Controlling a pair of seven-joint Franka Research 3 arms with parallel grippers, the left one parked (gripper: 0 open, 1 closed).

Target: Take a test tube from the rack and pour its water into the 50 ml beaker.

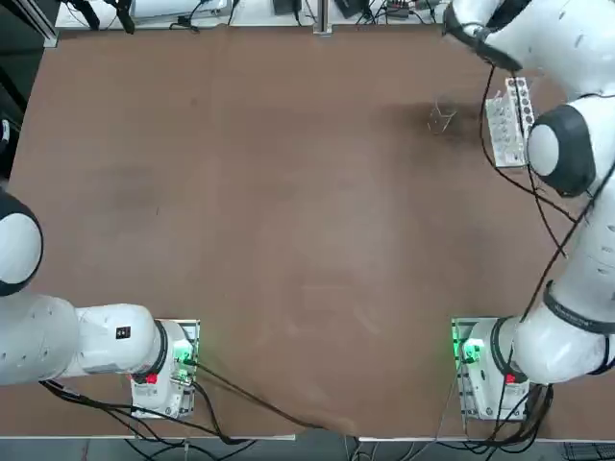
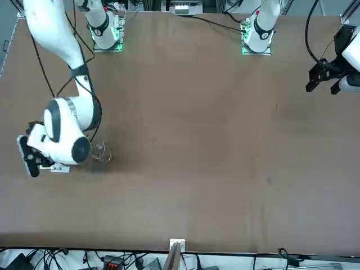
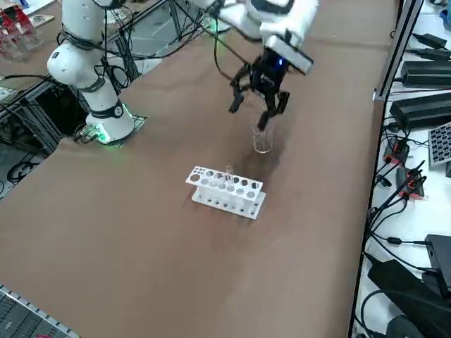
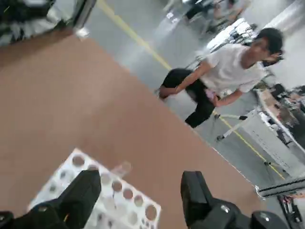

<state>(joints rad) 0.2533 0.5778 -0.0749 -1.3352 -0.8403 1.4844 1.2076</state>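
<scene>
The test tube (image 3: 229, 174) stands upright in a hole of the white rack (image 3: 227, 191), its rim poking above the top tier, and the rack sits on the brown worktop (image 3: 141, 232) near the far right corner as the robot faces it. Just beside the rack stands the 50 ml beaker (image 3: 262, 139) (clear glass, upright, apart from the rack). The right gripper (image 3: 258, 107) hangs in the air above the beaker and rack, jaws spread wide and holding nothing; beyond the worktop a person (image 4: 220, 78) sits.
</scene>
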